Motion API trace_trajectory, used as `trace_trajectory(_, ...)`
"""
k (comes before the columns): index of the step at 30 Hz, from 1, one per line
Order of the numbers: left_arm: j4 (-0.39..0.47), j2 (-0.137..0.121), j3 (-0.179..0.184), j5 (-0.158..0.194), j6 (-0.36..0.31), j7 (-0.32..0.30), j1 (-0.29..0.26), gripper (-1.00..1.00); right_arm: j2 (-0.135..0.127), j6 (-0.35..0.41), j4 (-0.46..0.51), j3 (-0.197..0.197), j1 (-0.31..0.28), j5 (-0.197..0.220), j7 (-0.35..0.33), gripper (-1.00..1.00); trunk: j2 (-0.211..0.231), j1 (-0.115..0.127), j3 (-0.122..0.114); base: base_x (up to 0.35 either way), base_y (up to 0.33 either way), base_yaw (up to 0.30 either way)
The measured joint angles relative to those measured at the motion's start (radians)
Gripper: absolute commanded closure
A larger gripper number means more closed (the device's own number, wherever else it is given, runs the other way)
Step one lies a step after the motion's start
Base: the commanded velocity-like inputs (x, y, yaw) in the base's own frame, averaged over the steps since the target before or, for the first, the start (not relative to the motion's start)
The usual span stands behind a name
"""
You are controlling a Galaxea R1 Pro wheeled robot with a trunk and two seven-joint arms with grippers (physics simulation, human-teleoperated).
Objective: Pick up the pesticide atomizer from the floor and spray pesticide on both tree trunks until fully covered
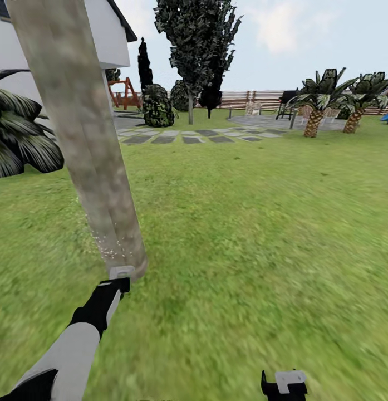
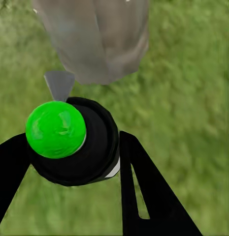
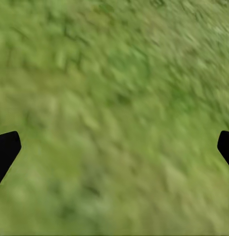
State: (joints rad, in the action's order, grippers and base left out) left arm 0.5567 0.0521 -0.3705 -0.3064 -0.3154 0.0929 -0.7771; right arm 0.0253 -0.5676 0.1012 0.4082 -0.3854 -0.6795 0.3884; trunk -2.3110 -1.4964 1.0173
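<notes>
The near tree trunk (image 1: 85, 139), mottled grey-brown, leans up the left of the head view; its base (image 2: 102, 42) stands just beyond the atomizer's grey nozzle. My left gripper (image 2: 75, 164) is shut on the pesticide atomizer (image 2: 92, 147), a black bottle whose top shows bright green. In the head view the left gripper (image 1: 119, 283) is low against the trunk's foot. Whitish pesticide specks (image 1: 107, 248) dot the lower trunk. The second tree (image 1: 196, 44) stands far back on the lawn. My right gripper (image 1: 284, 384) hangs open over grass, and its black fingertips (image 3: 6, 150) stand wide apart.
A striped palm plant (image 1: 18, 136) crowds the left beside the trunk. Stone slabs (image 1: 188, 136) cross the lawn far ahead, with two palm plants (image 1: 333, 100), patio furniture and the slat fence (image 1: 260, 99) beyond. A white house wall (image 1: 107, 33) rises at the left.
</notes>
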Motion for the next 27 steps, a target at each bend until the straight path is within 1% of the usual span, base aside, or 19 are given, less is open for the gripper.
trace_trajectory(2, 0.015, -0.010, 0.004, 0.000, -0.007, -0.036, -0.010, 1.00, 0.000, 0.000, 0.000, 0.000, 0.000, 0.000, 0.000, -1.00, 0.000, 0.000, 0.000, 0.000, 0.000, 0.276)
trace_trajectory(3, 0.025, -0.033, 0.000, -0.004, -0.009, -0.087, -0.013, 1.00, 0.000, 0.000, 0.000, 0.000, 0.000, 0.000, 0.000, -1.00, 0.000, 0.000, 0.000, 0.000, 0.000, 0.125)
trace_trajectory(4, 0.044, -0.090, -0.002, 0.010, -0.010, -0.150, -0.011, 1.00, 0.000, 0.000, 0.000, 0.000, 0.000, 0.000, 0.000, -1.00, 0.000, 0.000, 0.000, 0.000, 0.000, 0.041)
trace_trajectory(5, 0.049, -0.157, 0.001, -0.005, -0.011, -0.157, -0.014, 1.00, 0.000, 0.000, 0.000, 0.000, 0.000, 0.000, 0.000, -1.00, 0.000, 0.000, 0.000, 0.000, 0.000, 0.013)
trace_trajectory(6, 0.052, -0.156, 0.004, -0.006, -0.012, -0.161, -0.018, 1.00, -0.001, 0.000, 0.000, 0.000, 0.000, 0.000, 0.000, -1.00, 0.000, 0.000, 0.000, 0.000, 0.000, 0.009)
trace_trajectory(7, 0.052, -0.106, 0.007, 0.006, -0.013, -0.164, -0.021, 1.00, -0.001, 0.000, 0.000, 0.000, 0.000, 0.000, 0.001, -1.00, 0.000, 0.000, 0.000, 0.000, 0.000, 0.006)
trace_trajectory(9, 0.052, -0.063, 0.010, 0.002, -0.014, -0.166, -0.032, 1.00, -0.001, 0.000, 0.000, 0.000, 0.000, 0.000, 0.000, -1.00, 0.000, 0.000, 0.000, 0.000, 0.000, 0.001)
trace_trajectory(10, 0.053, -0.043, 0.010, 0.003, -0.018, -0.170, -0.055, 1.00, -0.001, 0.000, 0.000, 0.000, 0.000, 0.000, 0.000, -1.00, 0.000, 0.000, 0.000, 0.000, 0.000, 0.000)
trace_trajectory(11, 0.054, -0.062, 0.006, -0.006, -0.036, -0.182, -0.066, 1.00, -0.001, 0.000, 0.000, 0.000, 0.000, 0.000, 0.000, -1.00, 0.000, 0.000, 0.000, 0.000, 0.000, 0.000)
trace_trajectory(12, 0.054, -0.079, 0.005, -0.005, -0.040, -0.189, -0.068, 1.00, -0.001, 0.000, 0.000, 0.000, 0.000, 0.000, 0.000, -1.00, 0.000, 0.000, 0.000, 0.000, 0.000, 0.000)
trace_trajectory(15, 0.061, -0.160, -0.001, -0.005, -0.047, -0.234, -0.072, 1.00, -0.001, 0.000, 0.000, 0.000, 0.000, 0.000, 0.000, -1.00, 0.000, 0.000, 0.000, 0.000, 0.000, 0.005)
trace_trajectory(16, 0.077, -0.172, -0.001, -0.001, -0.048, -0.248, -0.071, 1.00, -0.001, 0.000, 0.000, 0.000, 0.000, 0.000, 0.000, -1.00, 0.000, 0.000, 0.000, 0.000, 0.000, 0.075)
trace_trajectory(18, 0.109, -0.181, -0.002, 0.001, -0.049, -0.270, -0.067, 1.00, -0.001, 0.000, 0.000, 0.000, 0.000, 0.000, 0.000, -1.00, 0.000, 0.000, 0.000, 0.000, 0.000, 0.188)
trace_trajectory(19, 0.116, -0.182, -0.002, 0.001, -0.050, -0.275, -0.067, 1.00, -0.001, 0.000, 0.000, 0.000, 0.000, 0.000, 0.000, -1.00, 0.000, 0.000, 0.000, 0.000, 0.000, 0.258)
trace_trajectory(21, 0.125, -0.170, 0.006, 0.002, -0.083, -0.279, -0.071, 1.00, -0.001, 0.000, 0.000, 0.000, 0.000, 0.000, 0.000, -1.00, 0.000, 0.000, 0.000, 0.000, 0.000, 0.270)
trace_trajectory(23, 0.127, -0.148, 0.009, 0.003, -0.101, -0.281, -0.076, 1.00, -0.001, 0.000, 0.000, 0.000, 0.000, 0.000, 0.000, -1.00, 0.000, 0.000, 0.000, 0.000, 0.000, 0.275)
trace_trajectory(25, 0.131, -0.106, 0.013, 0.005, -0.108, -0.283, -0.096, 1.00, -0.001, 0.000, 0.000, 0.000, 0.000, 0.000, 0.000, -1.00, 0.000, 0.000, 0.000, 0.000, 0.000, 0.187)
trace_trajectory(26, 0.131, -0.096, 0.025, 0.000, -0.109, -0.283, -0.099, 1.00, -0.001, 0.000, 0.000, 0.000, 0.000, 0.000, 0.000, -1.00, 0.000, 0.000, 0.000, 0.000, 0.000, 0.067)
trace_trajectory(27, 0.132, -0.093, 0.054, -0.001, -0.113, -0.283, -0.101, 1.00, -0.001, 0.000, 0.000, 0.000, 0.000, 0.000, 0.000, -1.00, 0.000, 0.000, 0.000, 0.000, 0.000, 0.043)
